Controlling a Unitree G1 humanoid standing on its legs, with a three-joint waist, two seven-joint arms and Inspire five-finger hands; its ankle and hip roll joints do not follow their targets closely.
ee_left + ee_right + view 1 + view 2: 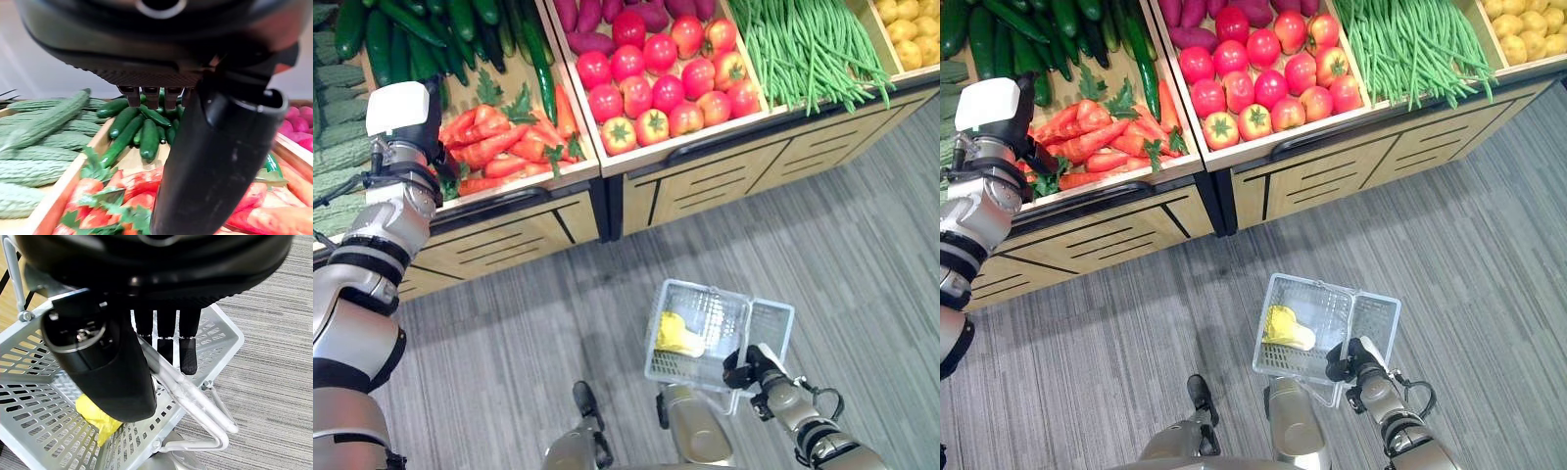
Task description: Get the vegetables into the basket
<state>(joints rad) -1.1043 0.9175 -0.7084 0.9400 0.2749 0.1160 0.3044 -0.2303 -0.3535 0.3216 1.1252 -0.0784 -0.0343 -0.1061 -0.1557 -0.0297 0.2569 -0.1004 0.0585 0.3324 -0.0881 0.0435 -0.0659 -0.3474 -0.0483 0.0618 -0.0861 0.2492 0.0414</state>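
The left hand (403, 122) hovers over the carrots (499, 142) in the wooden bin, fingers straight, holding nothing. The right hand (1351, 364) is curled round the handle (183, 389) of the white wire basket (705, 323) above the grey floor; a yellow vegetable (675, 335) lies inside it

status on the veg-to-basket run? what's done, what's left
Done: one yellow item lies in the basket, which the right hand holds by its handle.
In hand: the left hand hovers over the carrots, fingers straight in its wrist view, holding nothing.
Left: carrots, cucumbers, tomatoes and green beans sit on the display.
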